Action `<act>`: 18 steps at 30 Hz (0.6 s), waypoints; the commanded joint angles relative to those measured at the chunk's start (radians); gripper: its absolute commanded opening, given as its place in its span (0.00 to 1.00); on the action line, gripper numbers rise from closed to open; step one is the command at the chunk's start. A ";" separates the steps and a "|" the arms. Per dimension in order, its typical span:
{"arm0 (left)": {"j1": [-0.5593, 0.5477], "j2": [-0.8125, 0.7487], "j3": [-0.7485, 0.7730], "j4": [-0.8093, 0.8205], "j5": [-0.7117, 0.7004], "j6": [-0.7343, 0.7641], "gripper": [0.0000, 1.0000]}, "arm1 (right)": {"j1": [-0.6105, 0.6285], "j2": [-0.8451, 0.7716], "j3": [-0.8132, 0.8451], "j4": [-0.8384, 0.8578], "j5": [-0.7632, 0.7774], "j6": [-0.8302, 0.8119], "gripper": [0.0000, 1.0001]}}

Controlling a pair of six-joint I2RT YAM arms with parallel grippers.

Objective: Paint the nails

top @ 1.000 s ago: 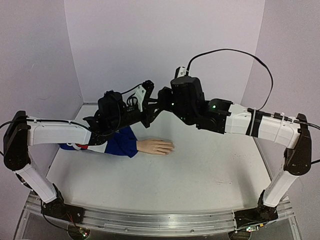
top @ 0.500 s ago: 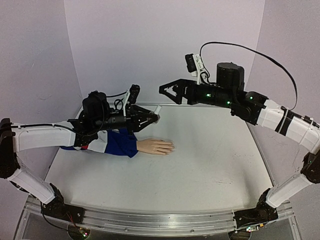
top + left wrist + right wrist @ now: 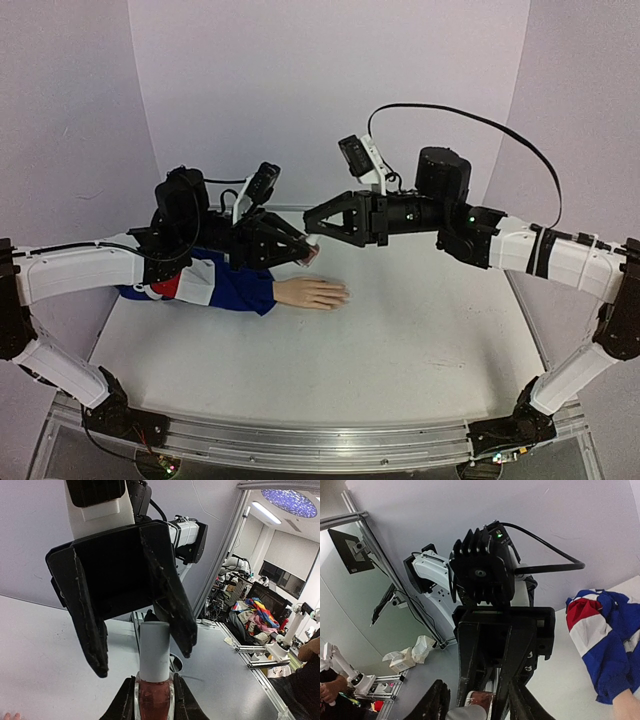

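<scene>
The pale mannequin hand [image 3: 310, 292] lies flat on the table, its nails [image 3: 343, 294] too small to make out, and its blue, red and white sleeve [image 3: 222, 282] trails left. My left gripper [image 3: 308, 251] is shut on the small pink bottle [image 3: 154, 702] and holds it above the hand with its white cap [image 3: 154, 652] pointing up. My right gripper [image 3: 313, 228] is open, with one finger on each side of the cap and not touching it. In the right wrist view my right gripper [image 3: 477, 700] faces the left gripper and the bottle [image 3: 482, 698].
The white table [image 3: 420, 340] has purple walls behind and at both sides. The sleeve [image 3: 607, 630] also shows at the right of the right wrist view. The left arm [image 3: 90, 265] reaches over the sleeve.
My right gripper has come down and to the left from its raised spot, and its open fingers now straddle the bottle's cap. My left gripper has shifted slightly with the bottle.
</scene>
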 commanded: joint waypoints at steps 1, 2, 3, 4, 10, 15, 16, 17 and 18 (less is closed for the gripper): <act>0.002 -0.025 0.061 0.059 0.039 -0.038 0.00 | 0.001 0.001 -0.011 0.220 -0.055 0.073 0.36; 0.003 -0.025 0.060 0.061 0.037 -0.042 0.00 | 0.003 0.004 -0.014 0.228 -0.054 0.077 0.34; 0.003 -0.025 0.061 0.064 0.035 -0.045 0.00 | 0.003 0.008 -0.016 0.231 -0.056 0.081 0.34; 0.002 -0.026 0.062 0.066 0.032 -0.048 0.00 | 0.004 0.011 -0.017 0.236 -0.056 0.083 0.32; 0.002 -0.033 0.063 0.077 -0.009 -0.050 0.00 | 0.021 0.022 -0.021 0.259 -0.048 0.087 0.27; 0.003 -0.036 0.063 0.081 -0.087 -0.037 0.00 | 0.030 0.028 -0.023 0.268 -0.026 0.086 0.14; 0.003 -0.035 0.063 0.080 -0.112 -0.034 0.00 | 0.032 0.028 -0.023 0.268 -0.019 0.084 0.11; 0.002 -0.034 0.062 0.080 -0.138 -0.028 0.00 | 0.034 0.028 -0.025 0.268 -0.004 0.083 0.08; 0.002 -0.033 0.060 0.081 -0.166 -0.020 0.00 | 0.033 0.026 -0.030 0.266 0.015 0.082 0.02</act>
